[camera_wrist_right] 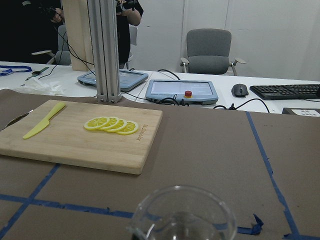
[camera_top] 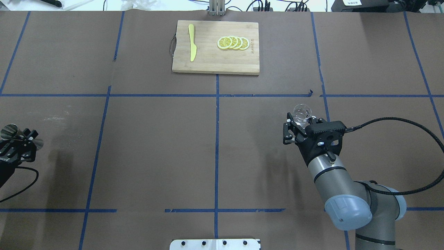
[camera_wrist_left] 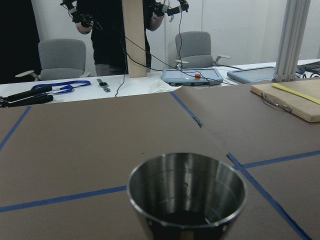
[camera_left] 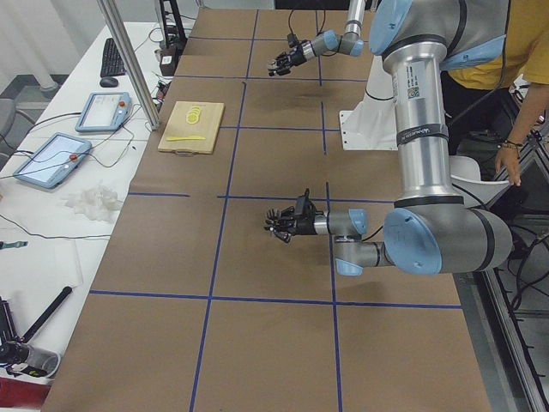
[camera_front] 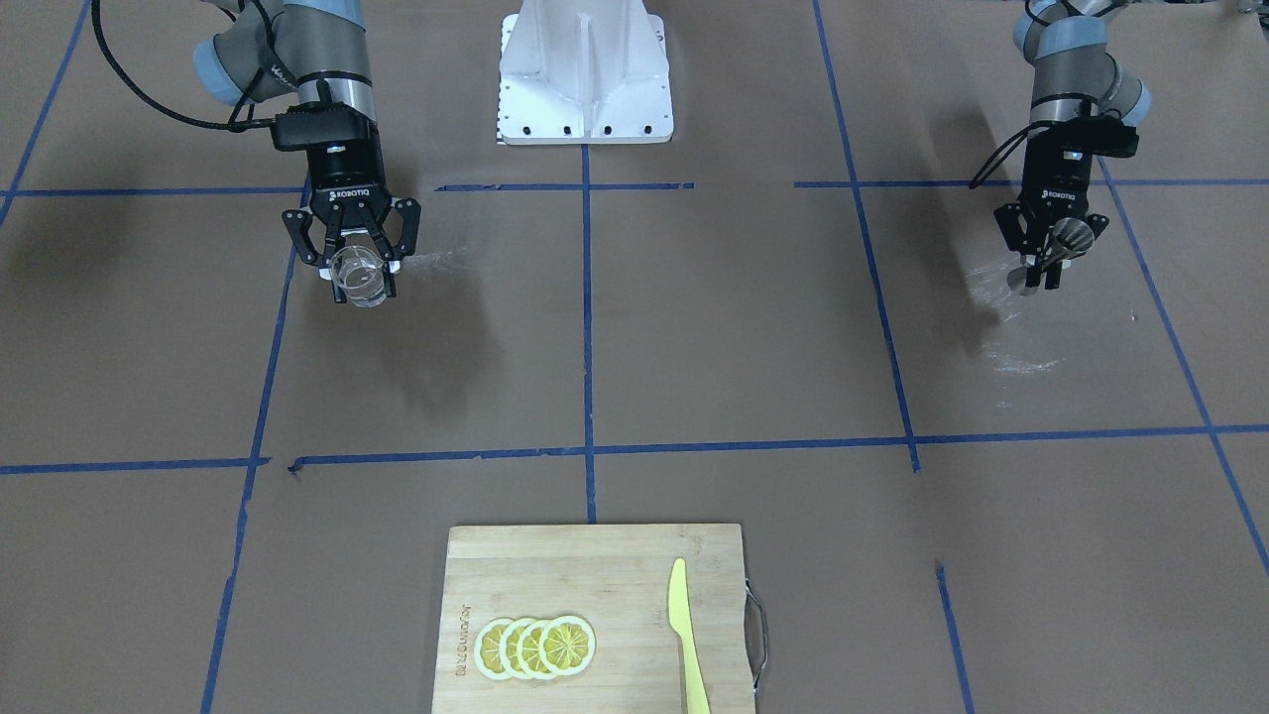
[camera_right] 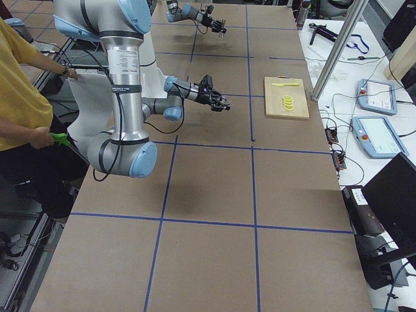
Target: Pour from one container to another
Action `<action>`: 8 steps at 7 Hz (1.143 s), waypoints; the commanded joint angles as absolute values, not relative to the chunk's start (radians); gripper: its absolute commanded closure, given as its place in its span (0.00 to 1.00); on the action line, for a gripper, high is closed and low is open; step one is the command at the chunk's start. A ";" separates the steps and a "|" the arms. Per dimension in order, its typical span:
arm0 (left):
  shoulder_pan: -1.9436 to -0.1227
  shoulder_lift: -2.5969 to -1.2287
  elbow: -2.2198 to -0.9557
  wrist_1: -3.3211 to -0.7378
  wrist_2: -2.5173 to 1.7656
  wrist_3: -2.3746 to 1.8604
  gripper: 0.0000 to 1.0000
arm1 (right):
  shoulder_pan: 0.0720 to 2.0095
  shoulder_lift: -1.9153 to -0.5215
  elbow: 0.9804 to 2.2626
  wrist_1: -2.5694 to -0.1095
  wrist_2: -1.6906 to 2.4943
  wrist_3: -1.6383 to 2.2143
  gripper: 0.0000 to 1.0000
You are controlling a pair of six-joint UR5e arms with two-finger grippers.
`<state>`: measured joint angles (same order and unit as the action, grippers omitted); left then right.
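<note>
The small clear glass sits upright between the fingers of my right gripper, which is shut on it and holds it above the table at mid right. The front-facing view shows the same glass in that gripper, and the right wrist view shows its rim from above. My left gripper is shut on the steel jigger at the table's far left edge. In the front-facing view the jigger sits about upright in that gripper. Its open cup fills the bottom of the left wrist view.
A wooden cutting board lies at the far middle of the table, carrying lemon slices and a yellow knife. The robot's white base plate stands between the arms. A person in yellow stands beside the robot.
</note>
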<state>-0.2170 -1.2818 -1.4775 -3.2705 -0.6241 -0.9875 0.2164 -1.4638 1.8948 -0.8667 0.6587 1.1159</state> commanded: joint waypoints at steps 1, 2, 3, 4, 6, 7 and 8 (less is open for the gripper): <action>-0.178 -1.282 -1.474 -3.269 -0.611 -1.022 1.00 | 0.216 -1.462 1.896 -0.867 0.658 1.117 1.00; -0.157 -1.282 -1.468 -3.266 -0.604 -1.063 1.00 | 0.216 -1.462 1.898 -0.867 0.658 1.117 1.00; -0.147 -1.282 -1.462 -3.261 -0.592 -1.063 1.00 | 0.216 -1.462 1.899 -0.867 0.658 1.117 1.00; -0.140 -1.282 -1.447 -3.232 -0.580 -1.063 1.00 | 0.215 -1.462 1.899 -0.867 0.658 1.117 1.00; -0.127 -1.282 -1.447 -3.232 -0.578 -1.065 1.00 | 0.215 -1.447 1.899 -0.867 0.658 1.117 1.00; -0.124 -1.282 -1.447 -3.232 -0.578 -1.066 1.00 | 0.215 -1.447 1.899 -0.867 0.658 1.117 1.00; -0.118 -1.284 -1.447 -3.231 -0.578 -1.068 1.00 | 0.215 -1.447 1.901 -0.867 0.658 1.115 1.00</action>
